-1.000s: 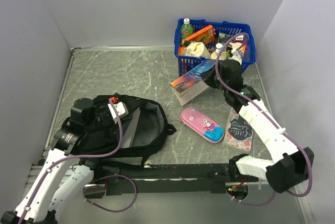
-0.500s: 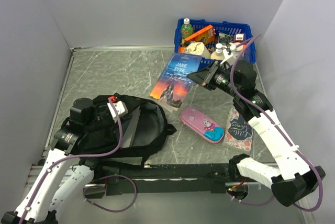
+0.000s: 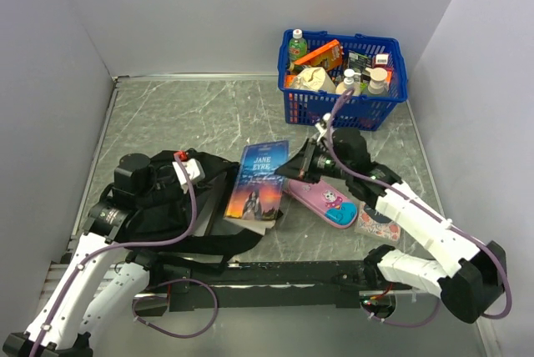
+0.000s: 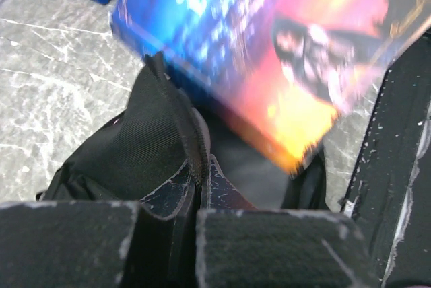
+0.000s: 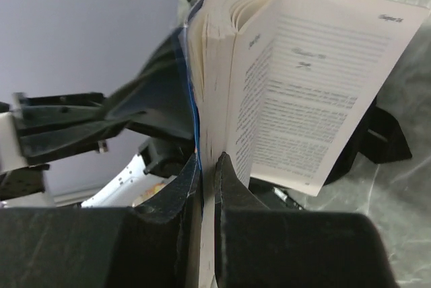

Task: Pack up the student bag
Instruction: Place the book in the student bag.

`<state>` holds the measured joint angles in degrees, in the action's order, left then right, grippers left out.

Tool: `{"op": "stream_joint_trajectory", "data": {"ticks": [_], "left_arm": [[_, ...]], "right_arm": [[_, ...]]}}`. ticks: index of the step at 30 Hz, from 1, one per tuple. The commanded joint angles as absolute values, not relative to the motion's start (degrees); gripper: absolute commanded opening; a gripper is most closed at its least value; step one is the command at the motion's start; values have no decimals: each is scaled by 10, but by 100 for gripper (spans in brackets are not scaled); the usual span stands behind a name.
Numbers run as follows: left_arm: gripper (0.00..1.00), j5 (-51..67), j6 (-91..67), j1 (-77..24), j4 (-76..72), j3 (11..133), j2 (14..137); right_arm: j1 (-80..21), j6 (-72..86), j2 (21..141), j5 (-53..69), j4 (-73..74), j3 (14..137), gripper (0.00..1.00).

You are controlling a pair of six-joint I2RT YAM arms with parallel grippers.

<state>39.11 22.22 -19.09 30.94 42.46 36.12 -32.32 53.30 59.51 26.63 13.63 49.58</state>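
**Veined grey surface (image 3: 192,115) in a pale enclosure**

The surface is dark grey and stone-look, with thin white veins, under soft, even light. A pale metal strip (image 3: 192,77) runs along its far edge. Plain light grey panels close it in: back wall (image 3: 209,7), left wall (image 3: 42,107), right wall (image 3: 488,82).

student bag (image 3: 158,217) left, book (image 3: 259,180) over its right edge, pencil case (image 3: 329,200) right, basket (image 3: 334,108) behind

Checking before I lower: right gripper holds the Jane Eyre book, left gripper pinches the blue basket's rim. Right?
Not quite. The left gripper pinches the edge of the student bag instead, per the left wrist view. The right gripper does hold the book.
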Motion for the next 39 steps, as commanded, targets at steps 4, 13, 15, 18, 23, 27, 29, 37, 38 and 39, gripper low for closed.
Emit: {"op": "stream_joint_trajectory", "data": {"ticks": [4,13,15,18,23,27,29,37,38,39], "left_arm": [[1,424,214,-185,291,471,368],[1,430,217,-183,296,481,370],[1,432,219,-183,296,481,372],[1,435,215,-183,292,479,374],[1,439,215,-183,287,476,377],[1,440,214,-183,288,475,375],[1,439,217,-183,292,475,373],[1,439,213,-183,287,474,374],[1,440,212,-183,287,474,374],[1,439,209,-183,284,473,375]], "right_arm": [[-366,624,645,308,-47,491,0],[-402,679,754,335,-122,500,0],[-416,693,772,329,-136,497,0],[-438,714,787,302,-168,495,0],[-473,724,819,316,-184,513,0],[-482,724,821,321,-176,493,0],[-477,701,797,304,-152,473,0],[-444,645,728,322,-73,421,0],[-443,640,725,325,-75,417,0],[-445,640,728,331,-80,404,0]]}}
